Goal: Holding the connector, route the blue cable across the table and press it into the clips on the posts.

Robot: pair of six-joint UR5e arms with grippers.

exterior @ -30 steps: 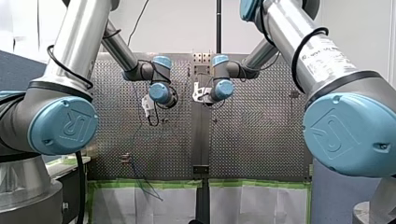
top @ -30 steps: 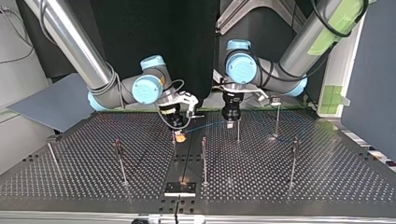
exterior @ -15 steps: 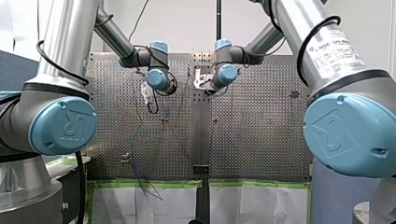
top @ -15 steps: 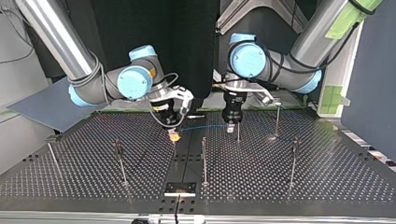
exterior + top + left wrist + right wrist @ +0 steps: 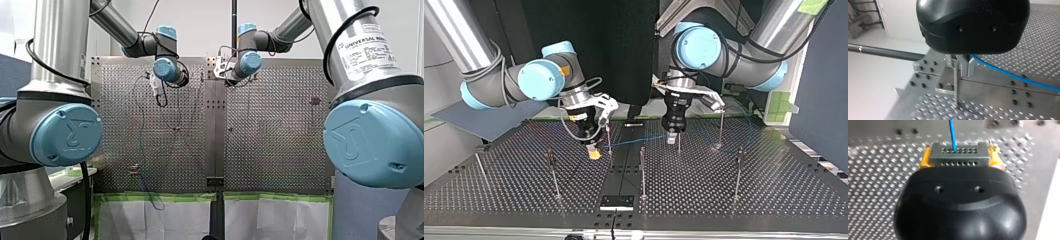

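Observation:
In the right wrist view my right gripper has its yellow pads shut on a grey connector. The blue cable leaves the connector's far face. In the top view that gripper hangs low beside a thin post. The blue cable runs from it to my left gripper. In the left wrist view my left gripper is shut on the blue cable, close beside a post.
Several thin posts stand on the perforated table, among them one in the middle, one at the top view's right and one at its left. A dark centre strip ends at a small bracket.
My right gripper has carried the connector toward the top view's left, stretching the cable. In the front view both wrists have moved farther over the table. My left gripper has risen.

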